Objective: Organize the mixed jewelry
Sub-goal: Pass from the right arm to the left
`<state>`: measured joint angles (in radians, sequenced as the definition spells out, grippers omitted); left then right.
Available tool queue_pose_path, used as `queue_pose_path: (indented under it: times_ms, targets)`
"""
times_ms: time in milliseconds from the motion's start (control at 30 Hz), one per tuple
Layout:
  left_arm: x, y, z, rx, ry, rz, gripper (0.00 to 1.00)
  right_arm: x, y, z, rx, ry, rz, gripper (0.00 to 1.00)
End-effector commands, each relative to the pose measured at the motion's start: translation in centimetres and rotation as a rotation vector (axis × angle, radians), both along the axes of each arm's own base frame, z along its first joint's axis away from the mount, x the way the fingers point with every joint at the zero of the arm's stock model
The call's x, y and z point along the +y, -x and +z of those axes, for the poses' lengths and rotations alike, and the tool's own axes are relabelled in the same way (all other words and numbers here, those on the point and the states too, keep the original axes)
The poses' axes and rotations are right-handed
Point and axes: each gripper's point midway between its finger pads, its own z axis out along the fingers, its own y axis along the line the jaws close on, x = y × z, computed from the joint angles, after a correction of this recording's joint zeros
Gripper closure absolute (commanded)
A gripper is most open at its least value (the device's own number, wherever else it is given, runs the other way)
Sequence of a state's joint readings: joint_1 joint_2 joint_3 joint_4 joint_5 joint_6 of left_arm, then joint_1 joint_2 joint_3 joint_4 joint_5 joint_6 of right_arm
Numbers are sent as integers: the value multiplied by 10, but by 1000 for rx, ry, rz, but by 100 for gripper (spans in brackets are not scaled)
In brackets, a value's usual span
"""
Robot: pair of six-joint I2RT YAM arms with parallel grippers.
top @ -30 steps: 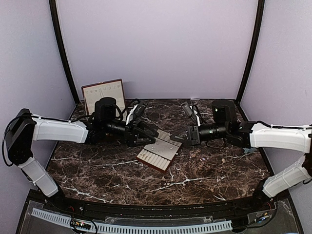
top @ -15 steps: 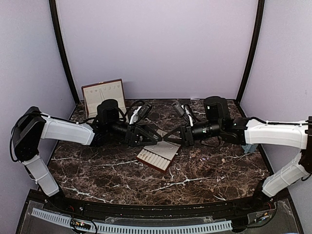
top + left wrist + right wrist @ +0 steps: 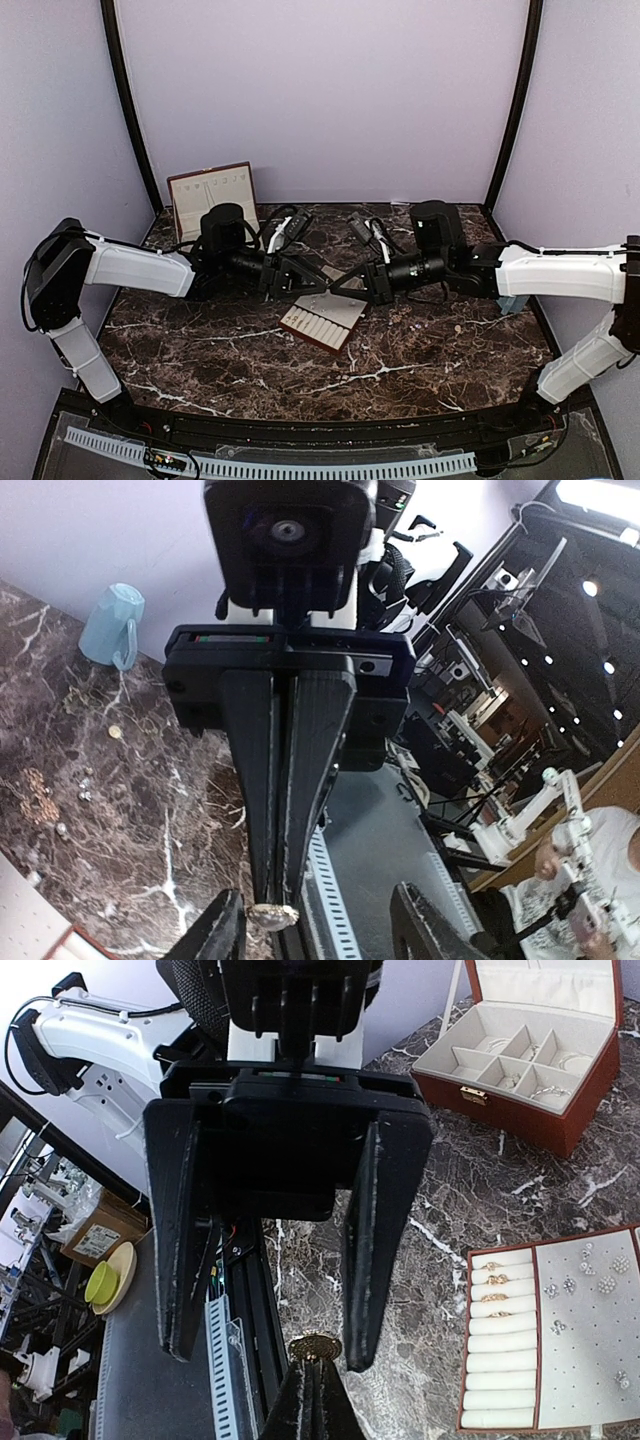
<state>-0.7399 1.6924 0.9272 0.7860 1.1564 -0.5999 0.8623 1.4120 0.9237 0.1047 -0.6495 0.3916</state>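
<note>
**A:** Your right gripper [image 3: 314,1372] has its black fingers pinched tight on a small round gold-coloured jewelry piece [image 3: 315,1347]. It's held up in the air at the very tips, above the dark marbled table [image 3: 420,350].

**B:** And your left gripper [image 3: 265,1352]?

**A:** Its jaws are apart, one finger on each side of that piece. I can't tell whether either pad touches it. From above, your two grippers meet nose to nose just over the far edge of the cream slotted tray with the reddish-brown rim [image 3: 322,320].

**B:** Where's the other jewelry?

**A:** You've got gold rings [image 3: 497,1280] in the upper slots of the tray, with pale studs [image 3: 606,1284] dotted over the flat panel beside them. A few tiny loose pieces [image 3: 38,798] lie on the marble near a pale blue cup [image 3: 110,628]. The reddish-brown box with cream compartments [image 3: 520,1060] stands open at the back left, well apart from the tray, with thin pieces in some compartments.
</note>
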Motion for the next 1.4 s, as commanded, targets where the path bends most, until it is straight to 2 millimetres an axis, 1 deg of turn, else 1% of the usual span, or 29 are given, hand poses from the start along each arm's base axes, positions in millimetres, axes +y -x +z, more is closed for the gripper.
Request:
queue_pose_path:
  times_ms: [0, 133, 267, 433, 633, 700, 800, 867, 967, 1200, 1367]
  targets:
    - [-3, -1, 8, -28, 14, 7, 51, 8, -3, 11, -37, -32, 3, 100]
    - [-3, -2, 6, -25, 10, 11, 64, 8, -4, 11, -36, -32, -2, 100]
    - [-3, -3, 6, -23, 8, 13, 70, 7, -4, 11, -37, -31, -10, 100]
    - [-3, -3, 5, -22, 7, 13, 71, 5, -6, 12, -48, -32, -27, 100]
    - [-3, -3, 4, -17, 2, 15, 68, 5, -7, 12, -49, -33, -35, 100]
    - [-4, -3, 3, -16, 1, 16, 66, 4, -7, 12, -51, -34, -38, 100]
    - [-3, -4, 3, -18, 1, 24, 65, 4, -7, 13, -51, -34, -38, 100]
    - [-3, -4, 3, -19, 1, 29, 66, 4, -7, 11, -49, -32, -38, 100]
    - [-3, -5, 3, -23, 1, 35, 71, 3, -7, 11, -49, -31, -42, 100]
    - [-3, -5, 3, -25, 1, 40, 78, 2, -7, 10, -46, -30, -49, 100]
    - [-3, -5, 3, -28, 3, 40, 79, 1, -8, 11, -50, -33, -57, 100]
